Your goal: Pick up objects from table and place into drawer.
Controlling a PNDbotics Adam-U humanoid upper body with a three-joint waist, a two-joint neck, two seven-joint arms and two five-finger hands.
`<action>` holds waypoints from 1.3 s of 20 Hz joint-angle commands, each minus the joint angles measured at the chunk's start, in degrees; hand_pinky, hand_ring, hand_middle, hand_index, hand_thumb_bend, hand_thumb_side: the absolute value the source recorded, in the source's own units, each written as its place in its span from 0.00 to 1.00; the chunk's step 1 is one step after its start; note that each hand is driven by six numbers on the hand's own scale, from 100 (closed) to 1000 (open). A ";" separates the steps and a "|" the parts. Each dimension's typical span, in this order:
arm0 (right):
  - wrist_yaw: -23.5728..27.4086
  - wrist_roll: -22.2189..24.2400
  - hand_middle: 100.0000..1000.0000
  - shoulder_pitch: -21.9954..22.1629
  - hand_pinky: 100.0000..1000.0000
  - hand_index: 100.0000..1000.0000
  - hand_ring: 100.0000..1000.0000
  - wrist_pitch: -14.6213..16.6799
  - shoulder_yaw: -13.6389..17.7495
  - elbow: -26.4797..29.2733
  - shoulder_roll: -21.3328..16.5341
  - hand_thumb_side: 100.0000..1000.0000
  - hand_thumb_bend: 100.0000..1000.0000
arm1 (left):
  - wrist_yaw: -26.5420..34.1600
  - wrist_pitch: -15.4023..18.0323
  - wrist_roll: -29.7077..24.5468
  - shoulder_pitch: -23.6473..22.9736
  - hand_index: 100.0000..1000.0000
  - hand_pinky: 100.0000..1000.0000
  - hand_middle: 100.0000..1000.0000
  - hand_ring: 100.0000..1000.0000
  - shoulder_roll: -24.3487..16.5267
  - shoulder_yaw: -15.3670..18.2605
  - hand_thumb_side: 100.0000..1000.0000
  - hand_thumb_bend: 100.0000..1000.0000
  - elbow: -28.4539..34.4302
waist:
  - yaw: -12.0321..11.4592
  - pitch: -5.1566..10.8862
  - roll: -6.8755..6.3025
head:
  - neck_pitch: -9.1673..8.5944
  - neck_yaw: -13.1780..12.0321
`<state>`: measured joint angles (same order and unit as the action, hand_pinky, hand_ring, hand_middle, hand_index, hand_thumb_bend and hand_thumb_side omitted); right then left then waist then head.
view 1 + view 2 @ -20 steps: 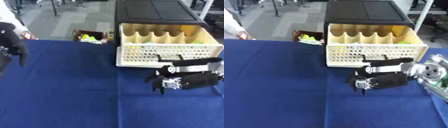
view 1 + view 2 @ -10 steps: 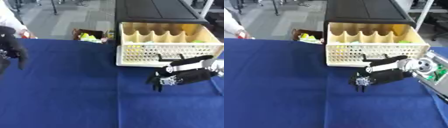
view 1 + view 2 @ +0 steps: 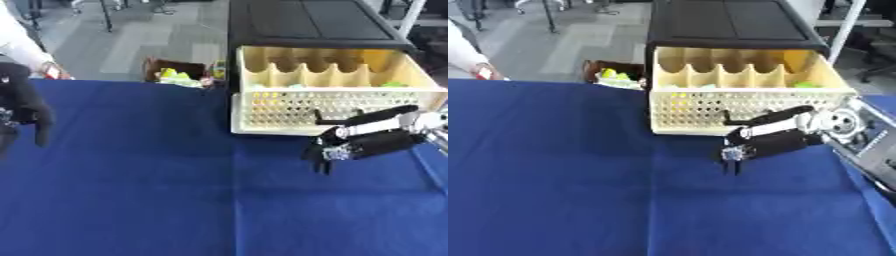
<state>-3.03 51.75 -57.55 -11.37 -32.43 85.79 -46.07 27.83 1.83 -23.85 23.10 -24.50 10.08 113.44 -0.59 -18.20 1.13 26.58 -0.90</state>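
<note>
While the cream drawer (image 3: 745, 102) stands pulled out toward the near side from its black cabinet (image 3: 724, 22) at the far right of the blue table (image 3: 131, 190), the right hand (image 3: 350, 145) hangs just in front of the drawer's perforated front wall, reaching in from the right edge. Its thumb lies stretched out along the drawer front, and its fingers (image 3: 322, 156) are bent downward toward the cloth; nothing can be made out between them, and they do not touch the cloth. Inside the drawer, a scalloped divider (image 3: 728, 75) runs from left to right, and small greenish and pale things (image 3: 805, 85) lie on the floor of the near compartment, too blurred to name. At the left edge, seen only in the left eye view, the left hand (image 3: 26, 112) hovers over the table with its dark gripper pointing sideways and slightly up, holding nothing. Beyond the far edge of the table, just left of the cabinet, a brown box (image 3: 179, 75) on the floor holds something yellow-green. At the far left a person's white sleeve (image 3: 22, 45) shows, well apart from the drawer. No loose object can be seen on the blue cloth between the two hands.
</note>
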 commanded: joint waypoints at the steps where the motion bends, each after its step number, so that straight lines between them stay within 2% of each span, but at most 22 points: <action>1: -2.02 0.22 0.67 -1.73 0.85 0.90 0.70 0.82 1.26 -2.73 0.33 1.00 0.00 | -0.54 0.03 -0.26 0.13 0.72 0.21 0.43 0.44 -0.29 0.81 0.75 0.00 1.15 | -0.31 0.82 -0.17 | -0.52 0.17; 12: -5.67 0.22 0.67 -4.50 0.86 0.90 0.70 2.79 2.67 -9.59 4.60 1.00 0.00 | -1.58 -0.17 -0.79 -0.46 0.72 0.21 0.43 0.44 0.36 1.25 0.76 0.00 1.15 | -0.82 0.30 -0.11 | -0.89 0.59; 19: -6.90 0.22 0.65 -5.28 0.85 0.88 0.68 3.60 3.81 -11.36 5.88 1.00 0.00 | -2.06 -0.46 -1.02 -0.65 0.72 0.21 0.43 0.44 0.61 1.40 0.77 0.00 1.15 | -0.72 0.21 -0.07 | -1.03 0.68; 26: -9.90 0.22 0.60 -8.10 0.83 0.85 0.65 3.77 7.18 -16.23 9.38 1.00 0.00 | -2.95 -1.01 -1.93 -1.17 0.72 0.21 0.43 0.44 1.20 1.36 0.78 0.00 1.15 | -1.01 0.05 0.13 | -2.01 1.18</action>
<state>-12.21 51.97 -64.09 -7.96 -26.75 70.05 -36.15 25.16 0.78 -25.43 21.64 -22.66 10.77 113.44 -1.56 -19.15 1.36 25.49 0.14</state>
